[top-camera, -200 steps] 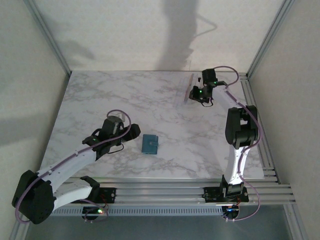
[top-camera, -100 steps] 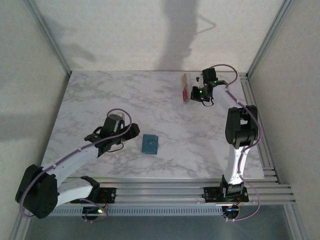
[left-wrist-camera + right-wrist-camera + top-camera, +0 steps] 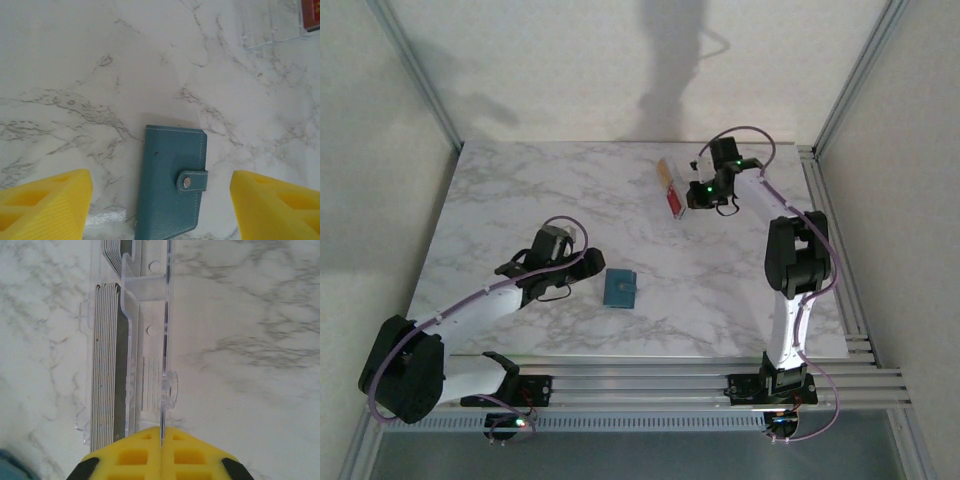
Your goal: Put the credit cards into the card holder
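Closing up in the last second, my right gripper [image 3: 161,437] has carried the card holder [image 3: 670,187] left, toward the upper middle of the overhead frame.

Its fingers are pressed together, pinching the holder's thin clear side wall; the cards [image 3: 106,365] stand stacked on edge just left of that wall. My left gripper [image 3: 160,200] hangs spread above the wallet [image 3: 172,182], touching nothing. That pinch looks slippery, so I'd move slowly and keep the holder level to avoid spilling cards.

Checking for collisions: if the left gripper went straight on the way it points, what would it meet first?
Probably the closed teal wallet, centred ahead of the open left gripper; depth is unclear.
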`<state>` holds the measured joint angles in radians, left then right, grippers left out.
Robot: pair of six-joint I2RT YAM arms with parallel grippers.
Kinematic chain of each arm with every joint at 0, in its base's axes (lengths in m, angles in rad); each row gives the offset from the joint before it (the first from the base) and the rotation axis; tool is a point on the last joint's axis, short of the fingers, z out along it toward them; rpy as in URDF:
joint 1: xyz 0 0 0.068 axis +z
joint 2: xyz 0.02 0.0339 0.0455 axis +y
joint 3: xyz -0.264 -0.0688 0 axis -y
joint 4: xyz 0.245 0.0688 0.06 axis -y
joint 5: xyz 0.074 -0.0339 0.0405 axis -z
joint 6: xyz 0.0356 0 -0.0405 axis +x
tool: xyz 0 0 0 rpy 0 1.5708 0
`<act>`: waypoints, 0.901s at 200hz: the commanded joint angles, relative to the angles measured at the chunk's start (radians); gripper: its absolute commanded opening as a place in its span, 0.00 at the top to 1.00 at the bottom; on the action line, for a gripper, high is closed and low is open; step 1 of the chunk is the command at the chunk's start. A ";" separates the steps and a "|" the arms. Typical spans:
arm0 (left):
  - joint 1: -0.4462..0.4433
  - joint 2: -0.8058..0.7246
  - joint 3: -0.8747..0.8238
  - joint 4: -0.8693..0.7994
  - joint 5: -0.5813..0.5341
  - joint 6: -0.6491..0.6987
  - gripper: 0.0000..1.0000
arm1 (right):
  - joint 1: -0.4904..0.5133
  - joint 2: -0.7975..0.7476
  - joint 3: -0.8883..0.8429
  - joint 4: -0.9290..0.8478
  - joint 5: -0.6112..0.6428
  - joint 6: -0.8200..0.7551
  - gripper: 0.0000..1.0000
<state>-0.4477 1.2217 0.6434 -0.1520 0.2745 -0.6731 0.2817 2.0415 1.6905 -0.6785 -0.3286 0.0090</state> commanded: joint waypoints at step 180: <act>0.007 0.264 0.002 0.044 0.322 0.065 0.51 | 0.205 -0.517 -0.644 0.263 -0.014 0.339 0.58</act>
<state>-0.4477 1.4643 0.6170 -0.0898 0.5789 -0.6430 0.4046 1.5719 1.1561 -0.4892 -0.3302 0.2123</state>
